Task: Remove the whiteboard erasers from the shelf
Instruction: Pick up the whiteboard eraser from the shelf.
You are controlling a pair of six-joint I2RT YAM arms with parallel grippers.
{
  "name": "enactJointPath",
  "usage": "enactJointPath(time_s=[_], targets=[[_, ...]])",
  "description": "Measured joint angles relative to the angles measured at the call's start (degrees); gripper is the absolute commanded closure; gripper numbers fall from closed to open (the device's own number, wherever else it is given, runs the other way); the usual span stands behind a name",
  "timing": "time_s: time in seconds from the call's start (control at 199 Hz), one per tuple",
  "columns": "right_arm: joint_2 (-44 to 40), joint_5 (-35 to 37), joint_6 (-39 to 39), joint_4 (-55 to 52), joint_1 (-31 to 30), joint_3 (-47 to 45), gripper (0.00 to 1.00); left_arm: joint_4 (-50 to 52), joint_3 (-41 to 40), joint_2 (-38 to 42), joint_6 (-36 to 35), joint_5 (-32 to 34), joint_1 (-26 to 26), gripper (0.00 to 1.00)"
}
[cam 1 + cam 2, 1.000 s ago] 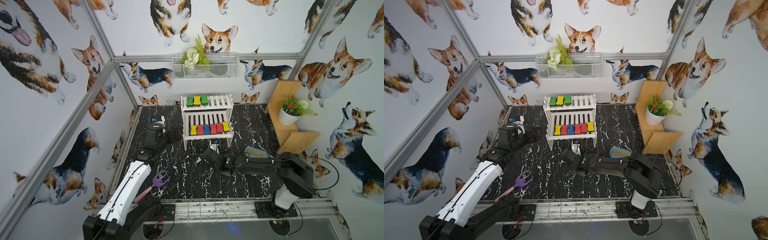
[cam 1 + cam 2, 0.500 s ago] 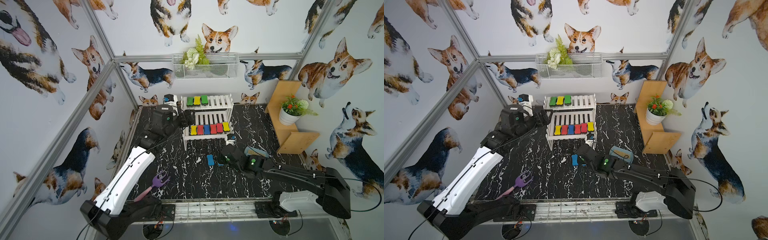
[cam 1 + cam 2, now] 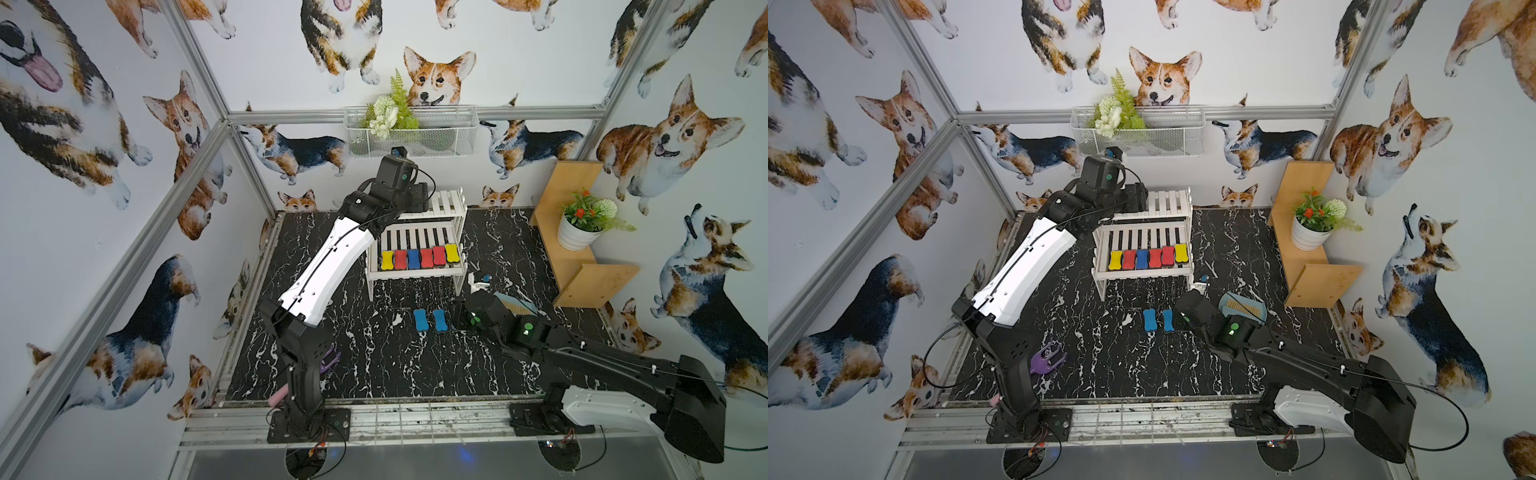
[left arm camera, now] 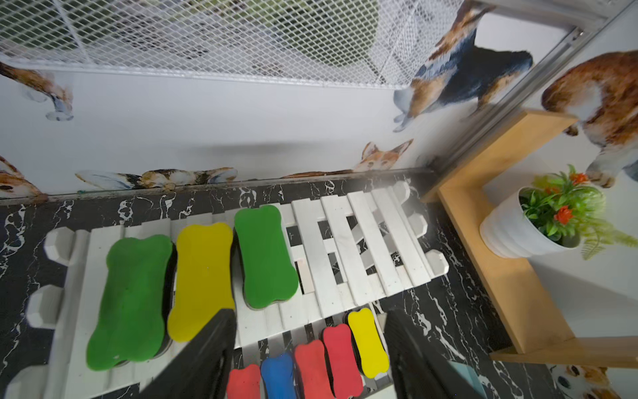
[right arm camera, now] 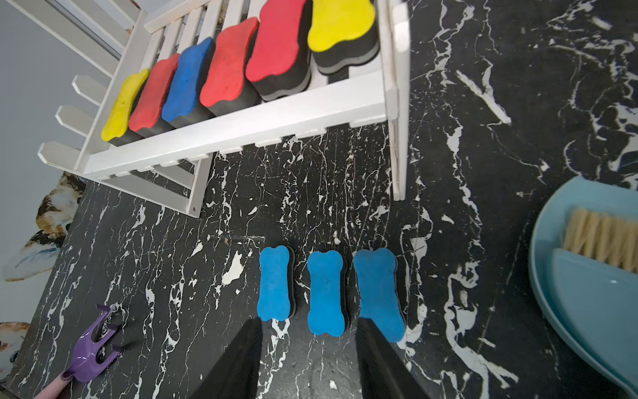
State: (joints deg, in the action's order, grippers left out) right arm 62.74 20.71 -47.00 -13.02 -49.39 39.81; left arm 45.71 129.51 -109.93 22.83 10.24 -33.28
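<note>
The left arm [image 3: 328,266] has swung over the top tier of the shelf [image 3: 415,273]. The left gripper [image 4: 309,312] hangs open and empty above three erasers [image 4: 203,276] there. The right gripper [image 5: 307,321], also open, has drawn back from three blue erasers [image 5: 326,293] on the table [image 3: 374,365]. Six sit on the lower tier, so nine remain. The tabletop is black marble and the walls [image 3: 104,187] are corgi-papered.
</note>
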Motion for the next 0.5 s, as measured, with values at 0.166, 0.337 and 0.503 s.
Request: enactJointPath(time_s=[0.166,0.337,0.503], targets=[[-0.17,-1.36,0.48,0.0,0.76,-0.5,0.5,2.56,4.07,-3.54,-1.46,2.62,-1.2,0.31],[-0.24,-1.92,0.83,0.0,1.51,-0.87,0.5,3.37,4.35,-5.4,-2.73,4.57,-1.38,0.31],[-0.31,-2.71,0.9,0.02,1.81,-1.18,0.5,3.26,4.46,-6.6,-3.17,5.22,-1.36,0.31]])
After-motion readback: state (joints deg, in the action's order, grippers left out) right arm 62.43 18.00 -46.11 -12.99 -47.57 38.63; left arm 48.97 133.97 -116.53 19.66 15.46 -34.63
